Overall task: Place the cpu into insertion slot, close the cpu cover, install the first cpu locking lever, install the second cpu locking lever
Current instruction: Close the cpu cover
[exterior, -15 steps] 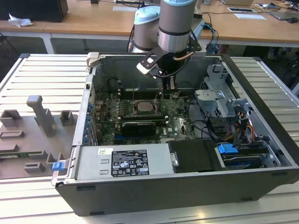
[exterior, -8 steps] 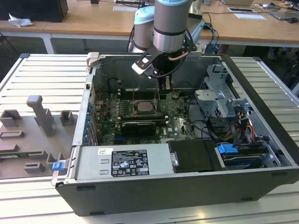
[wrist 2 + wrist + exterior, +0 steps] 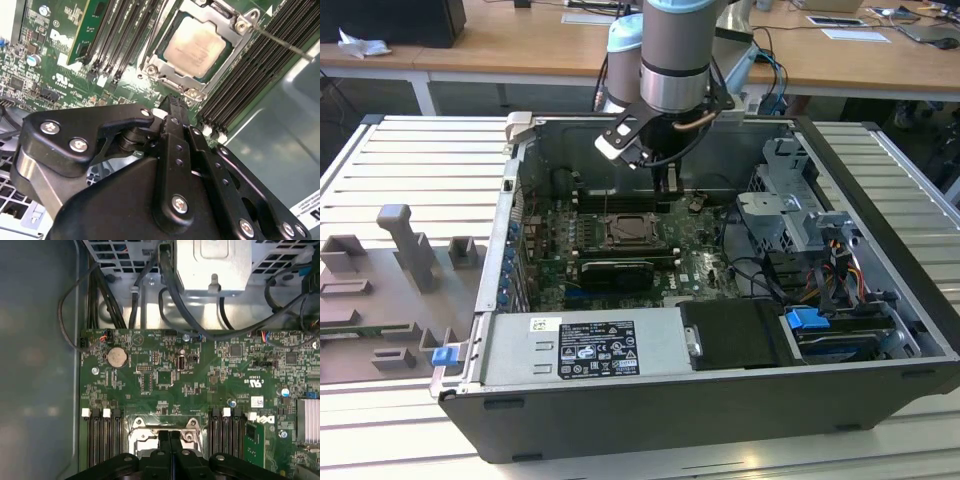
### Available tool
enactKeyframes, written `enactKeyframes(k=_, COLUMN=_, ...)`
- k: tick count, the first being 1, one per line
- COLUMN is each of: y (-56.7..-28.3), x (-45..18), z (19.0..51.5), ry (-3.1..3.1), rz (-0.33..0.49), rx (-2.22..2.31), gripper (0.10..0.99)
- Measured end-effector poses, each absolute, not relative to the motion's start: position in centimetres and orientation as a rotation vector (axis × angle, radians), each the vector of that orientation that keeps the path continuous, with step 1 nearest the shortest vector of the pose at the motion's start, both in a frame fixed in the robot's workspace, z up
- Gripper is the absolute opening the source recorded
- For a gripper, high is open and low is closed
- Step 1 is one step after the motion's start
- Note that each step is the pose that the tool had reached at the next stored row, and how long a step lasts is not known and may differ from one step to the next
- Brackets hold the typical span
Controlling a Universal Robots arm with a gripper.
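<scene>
The cpu (image 3: 197, 44) is seated in the slot (image 3: 628, 232), mid-board, between the two memory banks (image 3: 260, 65). The cover (image 3: 161, 66) is folded down around it, and the cpu face is seen through the window. Whether the cover lies fully flat cannot be told.

A thin lever (image 3: 280, 39) is seen running off the cover's corner across one memory bank. Latched or free: cannot be told.

The gripper (image 3: 172, 104) is held just over the slot's edge, pressed together, nothing pinched. In the first wrist view the fingers (image 3: 177, 440) are seen seam to seam. Contact with cover or lever cannot be confirmed.

Risks, as judged:
- The lever is thin and round, so closed fingertips could be slid off it under push. The memory banks and board (image 3: 165, 375) would be struck: scratched traces, chipped parts.
- If the cpu is not keyed true in the slot, clamp force through the cover would be put on the pins. Bent pins likely.
- A lever not carried fully under its hook would be sprung back up, and the cover left loose.
- The board would be flexed by too much downward push.
- The cables (image 3: 125, 305) are bunched just past the board's edge. The wrist could be snagged if swung wide that way.
</scene>
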State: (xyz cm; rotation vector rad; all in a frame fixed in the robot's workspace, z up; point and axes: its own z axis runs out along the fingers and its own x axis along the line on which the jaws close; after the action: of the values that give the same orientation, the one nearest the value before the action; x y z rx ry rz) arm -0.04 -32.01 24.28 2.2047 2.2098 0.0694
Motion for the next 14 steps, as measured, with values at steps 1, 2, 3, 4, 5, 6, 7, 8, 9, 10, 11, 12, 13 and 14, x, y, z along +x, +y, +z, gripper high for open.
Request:
enactKeyframes(k=1, y=-32.0, x=-0.2, z=24.2, ry=2.21, rz=0.069, rx=2.205, gripper=0.106)
enactKeyframes(k=2, y=-32.0, x=-0.3, z=24.2, ry=2.21, rz=0.069, rx=2.205, gripper=0.106)
enactKeyframes(k=3, y=-32.0, x=-0.4, z=24.2, ry=2.21, rz=0.069, rx=2.205, gripper=0.106)
enactKeyframes(k=4, y=-32.0, x=-0.5, z=24.1, ry=2.21, rz=0.069, rx=2.205, gripper=0.106)
enactKeyframes(k=5, y=-32.0, x=-0.6, z=24.1, ry=2.21, rz=0.069, rx=2.205, gripper=0.106)
enactKeyframes(k=6, y=-32.0, x=-0.8, z=24.1, ry=2.21, rz=0.069, rx=2.205, gripper=0.106)
enactKeyframes(k=7, y=-32.0, x=-0.9, z=24.1, ry=2.21, rz=0.069, rx=2.205, gripper=0.106)
enactKeyframes(k=8, y=-32.0, x=-1.0, z=24.0, ry=2.21, rz=0.069, rx=2.205, gripper=0.106)
enactKeyframes(k=9, y=-32.0, x=-1.0, z=24.0, ry=2.21, rz=0.069, rx=2.205, gripper=0.106)
enactKeyframes(k=10, y=-32.0, x=-1.0, z=24.0, ry=2.21, rz=0.069, rx=2.205, gripper=0.106)
enactKeyframes(k=11, y=-32.0, x=-1.1, z=24.0, ry=2.21, rz=0.069, rx=2.205, gripper=0.106)
enactKeyframes(k=12, y=-32.0, x=-1.1, z=24.0, ry=2.21, rz=0.069, rx=2.205, gripper=0.106)
enactKeyframes(k=13, y=-32.0, x=-1.2, z=24.0, ry=2.21, rz=0.069, rx=2.205, gripper=0.106)
enactKeyframes(k=14, y=-32.0, x=-1.3, z=24.0, ry=2.21, rz=0.069, rx=2.205, gripper=0.106)
